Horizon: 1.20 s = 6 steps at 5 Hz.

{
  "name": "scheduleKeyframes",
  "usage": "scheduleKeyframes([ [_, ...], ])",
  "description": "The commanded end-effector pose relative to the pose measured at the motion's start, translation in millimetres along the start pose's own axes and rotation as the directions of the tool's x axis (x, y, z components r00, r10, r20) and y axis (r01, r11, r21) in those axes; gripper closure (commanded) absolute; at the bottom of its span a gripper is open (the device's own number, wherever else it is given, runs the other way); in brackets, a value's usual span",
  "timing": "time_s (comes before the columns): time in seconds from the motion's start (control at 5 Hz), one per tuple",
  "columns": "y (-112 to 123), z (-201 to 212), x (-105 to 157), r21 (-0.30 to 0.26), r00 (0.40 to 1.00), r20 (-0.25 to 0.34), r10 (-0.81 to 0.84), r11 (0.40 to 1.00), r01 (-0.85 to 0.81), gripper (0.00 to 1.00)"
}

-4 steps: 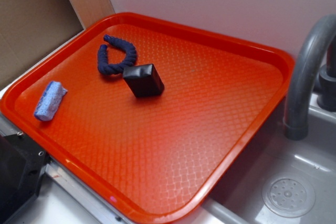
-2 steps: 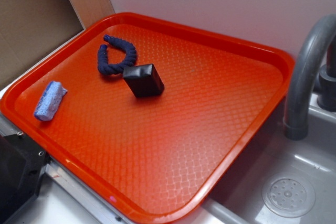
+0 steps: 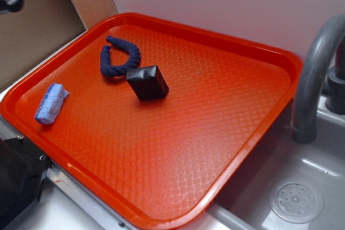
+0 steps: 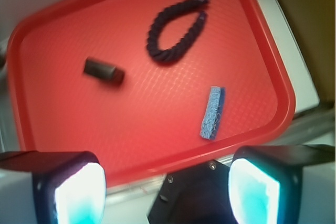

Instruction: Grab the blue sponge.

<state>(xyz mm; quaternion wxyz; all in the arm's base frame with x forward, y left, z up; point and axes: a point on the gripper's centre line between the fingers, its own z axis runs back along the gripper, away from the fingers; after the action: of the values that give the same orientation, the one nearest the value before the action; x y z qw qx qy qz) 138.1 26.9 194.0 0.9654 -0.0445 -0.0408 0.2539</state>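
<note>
1. Two fingers point(image 4: 68, 195) of the gripper point(image 4: 167, 195) frame the bottom of the wrist view, set wide apart with nothing between them; in the exterior view only a scrap of the arm shows at the top left corner.
2. Taking the red tray point(image 3: 280, 57) as landmark, the gripper hangs high above and just outside its edge, well clear of everything on it.
3. Inside that nearest edge lies the blue sponge point(image 4: 212, 113) point(image 3: 51, 103), flat on the tray floor, ahead of the gripper and nearer its right-hand finger as the wrist view shows it.
4. Its long axis runs roughly away from the gripper, so the jaws look set to close across its narrow width.
5. Farther into the tray sit the navy rope point(image 4: 176, 30) and the black box point(image 4: 104, 71), well apart from the sponge.
</note>
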Motion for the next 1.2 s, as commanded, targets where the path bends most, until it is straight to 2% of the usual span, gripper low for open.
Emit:
scheduleKeyframes([
  [0.0,32,-48,33,0.102,0.994,-0.084,0.072,0.993,-0.063,0.0],
  [0.2,38,-65,33,0.179,0.995,-0.087,0.04,0.984,-0.024,0.0],
  [0.6,48,-106,20,0.296,0.996,-0.086,-0.019,0.954,0.043,0.0],
  [0.8,50,-131,18,0.309,0.996,-0.079,-0.029,0.95,0.052,0.0],
  [1.0,54,-152,19,0.206,0.996,-0.088,-0.002,0.978,0.021,0.0],
])
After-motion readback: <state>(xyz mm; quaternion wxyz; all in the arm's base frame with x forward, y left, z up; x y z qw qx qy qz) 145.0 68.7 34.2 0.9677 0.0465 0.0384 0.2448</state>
